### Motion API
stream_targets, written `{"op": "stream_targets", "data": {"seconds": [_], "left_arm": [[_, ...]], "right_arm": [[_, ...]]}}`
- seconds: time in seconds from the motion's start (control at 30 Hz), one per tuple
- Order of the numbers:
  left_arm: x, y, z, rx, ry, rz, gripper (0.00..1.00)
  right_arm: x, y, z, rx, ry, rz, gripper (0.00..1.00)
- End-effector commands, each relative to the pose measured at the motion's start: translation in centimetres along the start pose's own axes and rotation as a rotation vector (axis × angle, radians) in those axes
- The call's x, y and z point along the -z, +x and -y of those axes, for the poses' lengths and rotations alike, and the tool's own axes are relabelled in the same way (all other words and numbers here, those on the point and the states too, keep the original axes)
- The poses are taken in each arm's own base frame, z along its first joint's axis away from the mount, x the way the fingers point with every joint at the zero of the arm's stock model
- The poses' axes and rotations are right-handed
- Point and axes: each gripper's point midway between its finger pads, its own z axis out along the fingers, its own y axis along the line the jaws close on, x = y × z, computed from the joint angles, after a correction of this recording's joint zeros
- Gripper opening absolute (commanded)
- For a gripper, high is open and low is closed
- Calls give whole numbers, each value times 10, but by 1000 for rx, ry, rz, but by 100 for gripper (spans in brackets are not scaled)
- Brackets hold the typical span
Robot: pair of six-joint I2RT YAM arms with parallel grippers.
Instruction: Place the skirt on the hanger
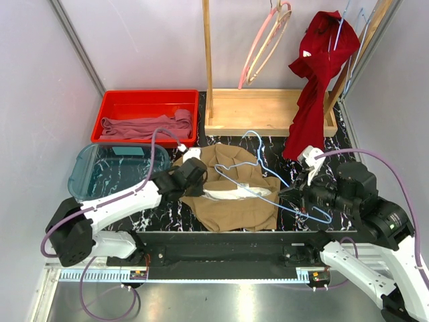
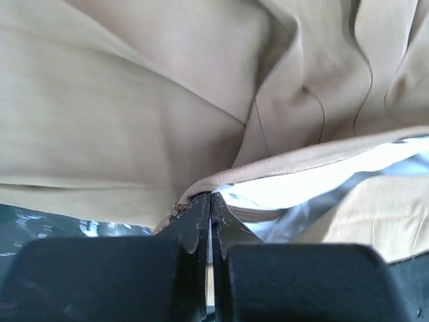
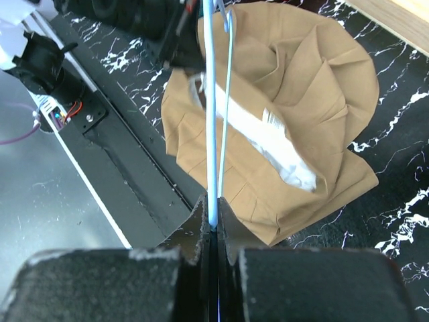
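The left end effector [image 1: 199, 180] [image 2: 211, 204] is closed tight, its two fingers meeting on the edge of the skirt [image 1: 231, 204] [image 2: 134, 100] [image 3: 301, 80], where the tan band of cloth runs in between the tips. It meets the skirt at the skirt's left side, low on the surface [image 1: 161, 209], with the arm stretched in from the left.

The right end effector [image 1: 300, 200] [image 3: 213, 225] is also closed, pinching the thin light-blue wire of the hanger [image 3: 209, 100]. It sits just to the right of the skirt. From there the hanger reaches across the top of the skirt, its wires crossing the cloth, and its hook rises at the skirt's far edge.

The skirt lies crumpled in a rough heap on the black marbled surface, between the two arms. Its opening is turned up, so a pale white lining [image 3: 281, 151] shows in the middle of the tan folds.

Left of the skirt stands a clear blue-tinted tub [image 1: 90, 176]. Behind the skirt and to its left is a red bin [image 1: 110, 107] holding a mauve cloth [image 1: 144, 126]. Directly behind the skirt is the wooden rack base [image 1: 268, 111]. A dark red garment [image 1: 315, 87] hangs behind the skirt to its right, and a pink hanger [image 1: 258, 50] hangs above and behind it.
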Motion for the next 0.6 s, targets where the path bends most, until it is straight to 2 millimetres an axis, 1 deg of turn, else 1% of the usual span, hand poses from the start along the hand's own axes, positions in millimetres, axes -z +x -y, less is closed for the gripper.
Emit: {"op": "stream_targets", "data": {"seconds": [0.0,0.03,0.07,0.13,0.17,0.2,0.23,0.33,0.43,0.57], "left_arm": [[13,-50,-8,-15,-2,142,0],[13,-54,-9,-38,3,149,0],[12,-63,-10,-33,2,170,0],[11,-72,-9,-59,23,179,0],[10,-80,-10,-53,23,192,0],[10,-84,-11,-56,21,199,0],[11,-90,-8,-73,35,208,0],[10,-101,-4,-92,55,224,0],[11,-106,-3,-112,70,226,0],[13,-100,0,-146,108,205,0]], "right_arm": [[0,-12,-8,53,-54,21,0],[-2,-12,-8,53,-59,15,0],[-3,-11,-12,56,-81,10,0],[-6,-10,-17,51,-121,-5,0],[-8,-10,-18,47,-131,-11,0],[-10,-10,-18,43,-134,-14,0],[-13,-12,-18,33,-137,-15,0],[-25,-15,-16,10,-143,-18,0],[-40,-18,-6,-27,-109,-16,0],[-57,-19,-2,-61,-111,-11,0]]}}
